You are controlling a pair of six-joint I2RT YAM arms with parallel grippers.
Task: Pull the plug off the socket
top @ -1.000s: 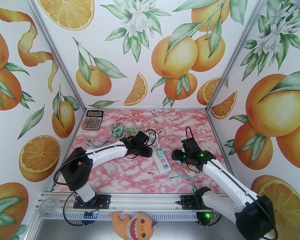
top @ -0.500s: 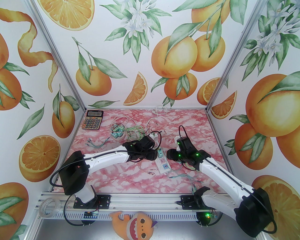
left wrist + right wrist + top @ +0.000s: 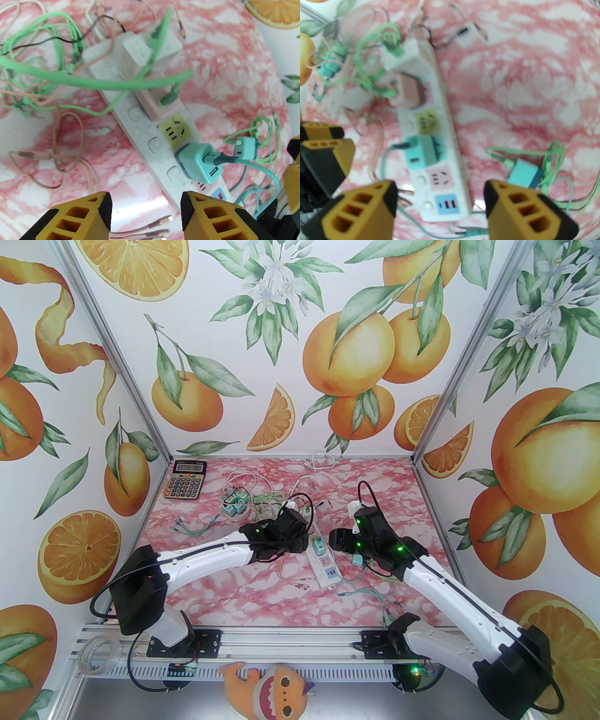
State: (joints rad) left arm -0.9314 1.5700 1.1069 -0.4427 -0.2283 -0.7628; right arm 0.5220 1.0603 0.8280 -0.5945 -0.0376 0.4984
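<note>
A white power strip [image 3: 323, 569] [image 3: 140, 131] [image 3: 450, 150] lies in the middle of the pink marble table. A teal plug [image 3: 320, 547] [image 3: 199, 161] [image 3: 424, 152] with a teal cable sits in it. Further along, a pink plug [image 3: 154, 100] [image 3: 407, 93] and a white plug [image 3: 138, 49] are also in the strip. My left gripper [image 3: 303, 544] [image 3: 145, 211] hovers open just left of the strip, apart from the teal plug. My right gripper [image 3: 333, 540] [image 3: 440, 199] hangs open just right of it, over the strip's near end.
A loose teal adapter [image 3: 357, 560] [image 3: 246, 147] [image 3: 525, 174] with green cable lies right of the strip. Tangled green, pink and black cables [image 3: 46, 77] and several teal adapters [image 3: 234, 506] lie behind. A calculator [image 3: 185, 479] sits at the back left.
The right gripper has moved left and slightly away from me, up to the strip. The left gripper swung right toward the strip, then drew back a little.
</note>
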